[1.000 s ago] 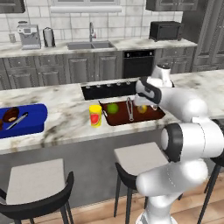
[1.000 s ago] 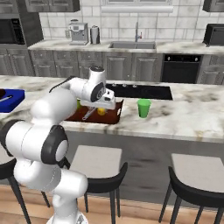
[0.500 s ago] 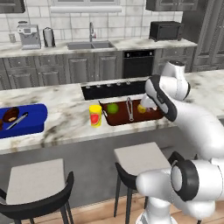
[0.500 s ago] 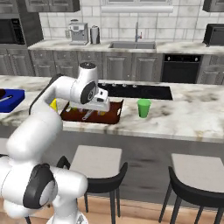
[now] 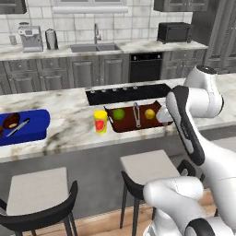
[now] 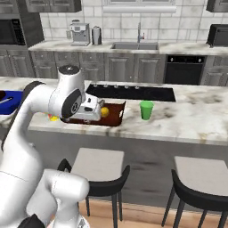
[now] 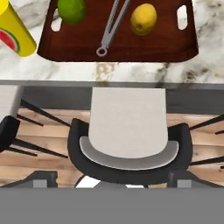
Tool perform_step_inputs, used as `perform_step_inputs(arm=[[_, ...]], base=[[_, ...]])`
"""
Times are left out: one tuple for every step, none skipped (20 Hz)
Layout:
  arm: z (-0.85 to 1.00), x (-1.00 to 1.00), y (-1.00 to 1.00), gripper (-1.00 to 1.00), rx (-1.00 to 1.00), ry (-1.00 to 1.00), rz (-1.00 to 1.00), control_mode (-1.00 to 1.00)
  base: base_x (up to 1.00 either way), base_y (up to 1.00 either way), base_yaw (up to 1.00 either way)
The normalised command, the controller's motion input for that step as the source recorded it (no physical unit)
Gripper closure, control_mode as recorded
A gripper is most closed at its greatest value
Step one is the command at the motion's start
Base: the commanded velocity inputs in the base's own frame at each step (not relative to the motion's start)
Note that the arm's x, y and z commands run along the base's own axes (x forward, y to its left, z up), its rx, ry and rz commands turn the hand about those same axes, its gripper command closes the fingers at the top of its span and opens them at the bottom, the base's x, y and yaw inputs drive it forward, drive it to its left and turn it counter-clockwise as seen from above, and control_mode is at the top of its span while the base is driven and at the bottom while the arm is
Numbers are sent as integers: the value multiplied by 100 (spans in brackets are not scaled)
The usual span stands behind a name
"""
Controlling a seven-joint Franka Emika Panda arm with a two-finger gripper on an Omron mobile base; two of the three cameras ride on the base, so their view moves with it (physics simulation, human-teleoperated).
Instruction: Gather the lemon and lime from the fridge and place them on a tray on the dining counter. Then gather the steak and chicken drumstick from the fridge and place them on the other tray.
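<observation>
On the long white marble-look dining counter [image 5: 69,126], largest thing first: it runs left to right across both base views, with black-backed stools [image 5: 152,173] along its near edge. Toward its left end lies the bright blue rectangular tray [image 5: 27,126], holding a dark brownish item and a utensil; what the item is can't be told. Right of centre lies the shallow dark red-brown rectangular tray [image 5: 136,120], long axis running left-right along the counter. A yellow cup with a red mark [image 5: 100,121] stands just beside the tray's left end; a green cup [image 6: 145,110] stands apart to its right.

Inside the red-brown tray: metal tongs [image 7: 113,26] lie down the middle, crossways to the tray's long axis. The small green lime [image 7: 71,10] is left of them, the small yellow lemon [image 7: 143,19] right of them, both resting on the tray floor.

The gripper [image 6: 95,110] is raised about midway along the tray's length, pulled out over the stool side, lemon nearer to it than lime. Fingertips are visible at the bottom of the hand view; they're wide apart. Nothing seems to be held.

Judgement: fruit half looks done. Next targets, steak and drumstick, are in the fridge, away from this counter; they're bound for the blue tray, far left of the gripper.
</observation>
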Motion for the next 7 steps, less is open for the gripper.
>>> perform_step_inputs(arm=[[42, -100, 16, -100, -2, -8, 4, -100], [42, -100, 17, -100, -2, -9, 4, -100], [42, -100, 19, -100, -2, -9, 5, -100], [42, -100, 22, -100, -3, -8, 5, -100], [41, -92, 28, -100, -4, -7, 5, -100], [36, -82, 38, -100, -6, -5, 6, -100], [35, -72, 49, -100, -8, -3, 7, -100]], base=[[0, 0, 0], [0, 0, 0], [0, 0, 0], [0, 0, 0], [0, 0, 0], [0, 0, 0], [0, 0, 0]])
